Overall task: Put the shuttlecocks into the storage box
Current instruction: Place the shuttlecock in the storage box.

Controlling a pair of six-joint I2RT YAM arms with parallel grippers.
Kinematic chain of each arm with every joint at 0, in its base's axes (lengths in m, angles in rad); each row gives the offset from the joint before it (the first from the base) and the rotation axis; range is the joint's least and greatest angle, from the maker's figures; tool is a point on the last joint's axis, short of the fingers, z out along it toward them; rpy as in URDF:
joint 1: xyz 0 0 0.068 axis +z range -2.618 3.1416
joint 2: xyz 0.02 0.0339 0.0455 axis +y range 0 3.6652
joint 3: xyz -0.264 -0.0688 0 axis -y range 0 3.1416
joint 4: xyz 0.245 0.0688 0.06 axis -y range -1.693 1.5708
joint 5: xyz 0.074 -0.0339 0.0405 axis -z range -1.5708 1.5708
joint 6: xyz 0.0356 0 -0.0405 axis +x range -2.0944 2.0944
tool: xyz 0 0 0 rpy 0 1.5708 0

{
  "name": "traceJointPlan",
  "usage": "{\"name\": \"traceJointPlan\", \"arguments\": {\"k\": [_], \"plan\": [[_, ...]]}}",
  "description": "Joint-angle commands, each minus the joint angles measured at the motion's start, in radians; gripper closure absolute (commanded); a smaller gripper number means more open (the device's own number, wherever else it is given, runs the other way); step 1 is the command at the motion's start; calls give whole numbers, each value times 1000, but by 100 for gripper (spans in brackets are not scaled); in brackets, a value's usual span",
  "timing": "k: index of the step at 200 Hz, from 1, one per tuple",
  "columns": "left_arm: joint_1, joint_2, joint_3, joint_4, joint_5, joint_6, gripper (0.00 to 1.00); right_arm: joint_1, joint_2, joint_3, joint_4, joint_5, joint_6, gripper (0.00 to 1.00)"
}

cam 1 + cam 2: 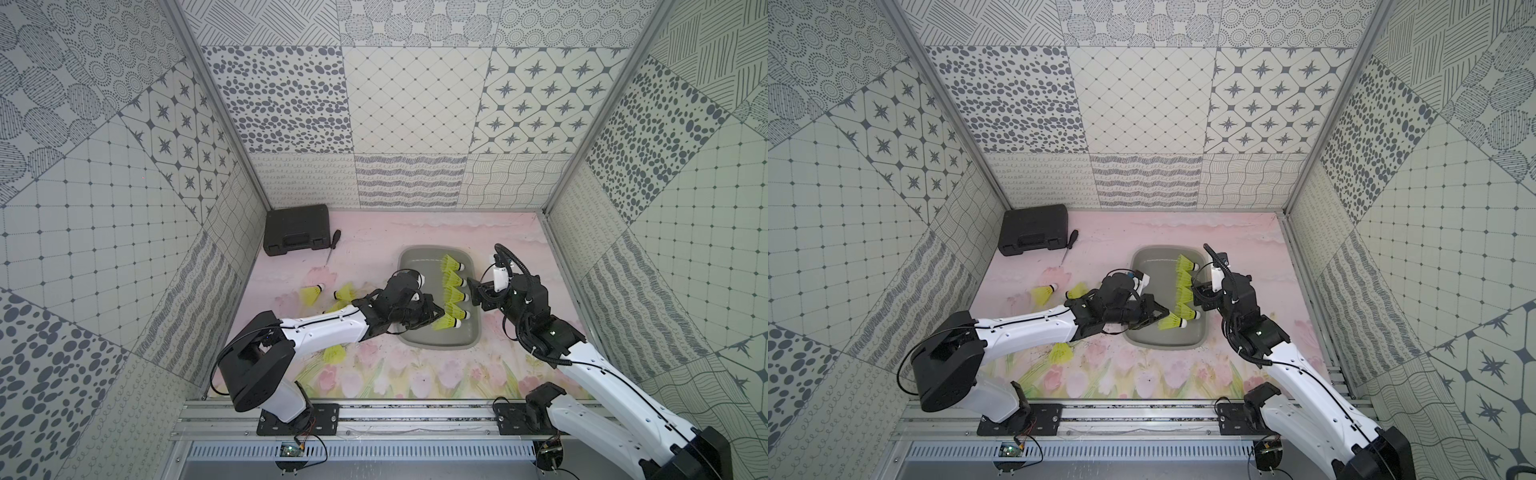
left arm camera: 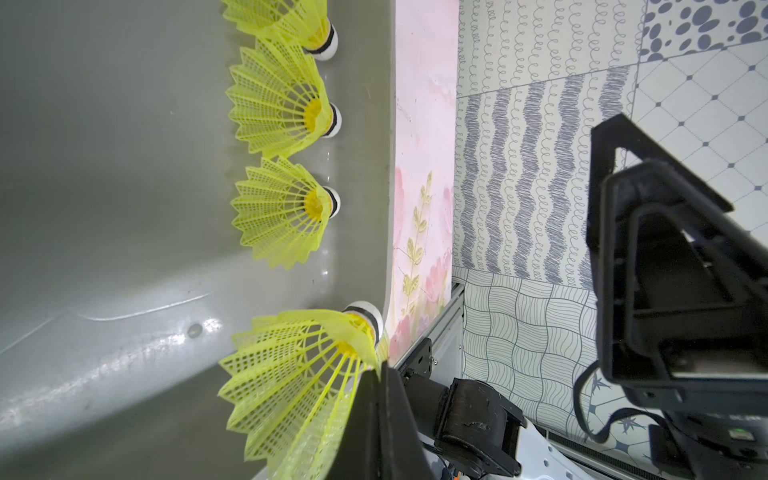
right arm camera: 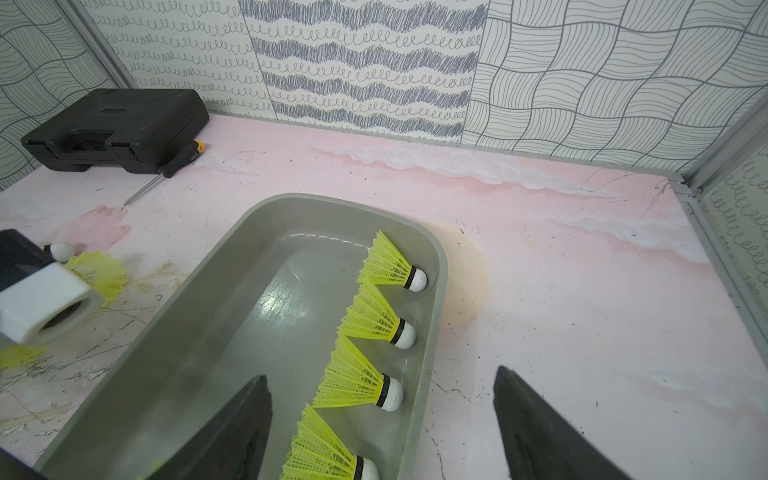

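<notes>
Shuttlecocks lie in a row inside the storage box: four of them along its right wall, white tips toward that wall and yellow skirts fanned toward the middle. The grey box sits on the pink flowered table, right of centre, between the two arms.

A fifth shuttlecock is at the near end of that row. The left gripper has its fingers pressed together on the edge of its skirt, with the yellow mesh pinched between the two black pads. Its tip is close to the box wall; whether it touches the floor of the box I cannot tell.

The right gripper hangs over the right rim of the box with its fingers spread wide — one above the inside of the box, one above the bare table outside it. Nothing is between them.

Left of the box, loose shuttlecocks rest on the table. In a top view, one lies farthest left, another is near it, a third is partly hidden by the left arm, and a fourth lies nearer the front.

A black case stands in the far left corner, with a screwdriver just beside it.
</notes>
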Motion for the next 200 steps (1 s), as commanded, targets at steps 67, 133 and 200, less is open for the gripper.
{"name": "traceJointPlan", "arguments": {"k": [67, 133, 200], "plan": [[-84, 65, -32, 148, -128, -158, 100, -10, -35, -29, 25, -18, 31, 12], [-100, 157, -11, 227, -134, -199, 100, -14, -56, -36, 14, -21, 26, 12], [-106, 214, -6, 267, -141, -229, 100, -18, -56, -40, 11, -26, 26, 11]]}}
